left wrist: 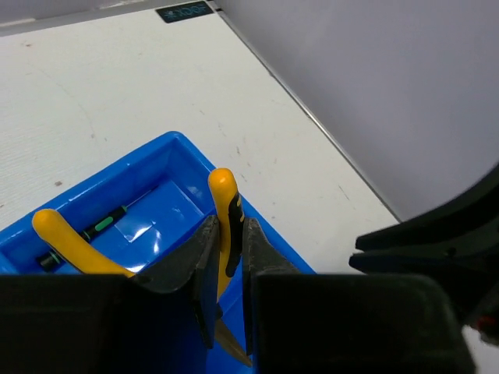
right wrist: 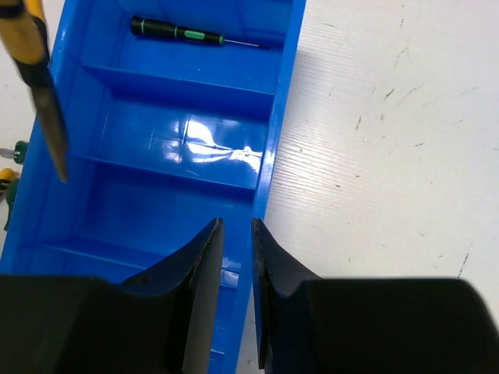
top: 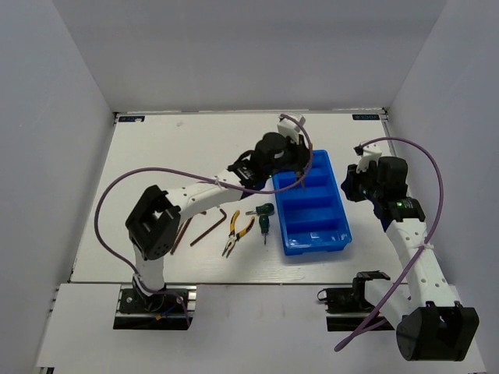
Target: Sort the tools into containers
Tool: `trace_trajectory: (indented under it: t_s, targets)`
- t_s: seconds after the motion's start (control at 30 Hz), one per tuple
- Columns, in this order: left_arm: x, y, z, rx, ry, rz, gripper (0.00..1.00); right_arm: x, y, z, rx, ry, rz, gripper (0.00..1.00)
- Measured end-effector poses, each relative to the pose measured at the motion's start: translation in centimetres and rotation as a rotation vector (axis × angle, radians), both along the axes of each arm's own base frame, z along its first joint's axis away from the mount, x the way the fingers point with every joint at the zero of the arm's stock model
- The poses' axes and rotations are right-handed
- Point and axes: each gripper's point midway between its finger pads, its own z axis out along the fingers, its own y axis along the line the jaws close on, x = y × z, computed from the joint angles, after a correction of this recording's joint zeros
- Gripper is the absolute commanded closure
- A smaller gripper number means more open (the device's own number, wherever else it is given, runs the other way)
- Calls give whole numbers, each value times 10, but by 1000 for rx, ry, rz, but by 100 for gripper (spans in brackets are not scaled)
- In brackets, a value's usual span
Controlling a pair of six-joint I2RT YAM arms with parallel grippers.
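My left gripper (top: 294, 165) (left wrist: 228, 226) is shut on one handle of a yellow-handled pliers (left wrist: 222, 199) and holds it, nose down, above the far end of the blue tray (top: 337, 204). The pliers' nose hangs at the upper left of the right wrist view (right wrist: 47, 101). A thin dark-handled screwdriver (right wrist: 183, 33) (left wrist: 93, 230) lies in the tray's far compartment. My right gripper (top: 352, 185) (right wrist: 236, 227) is nearly shut above the tray's right rim (right wrist: 269, 167). On the table left of the tray lie a second yellow pliers (top: 238, 231), two stubby green-black screwdrivers (top: 265, 213) and two hex keys (top: 209, 228).
White walls close the table at the back and both sides. One hex key (top: 183, 231) lies partly under the left arm's forearm. The other three tray compartments (right wrist: 168, 148) hold nothing that I can see. A purple cable loops over each arm.
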Motion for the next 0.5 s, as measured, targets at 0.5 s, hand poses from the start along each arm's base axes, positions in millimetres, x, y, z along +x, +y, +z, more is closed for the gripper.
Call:
trace_trajectory:
  t_s: [0.5]
  targets:
    - [28,-3,-35,145,-103,514,100,3,-8,-2,-20,-7,-40,73]
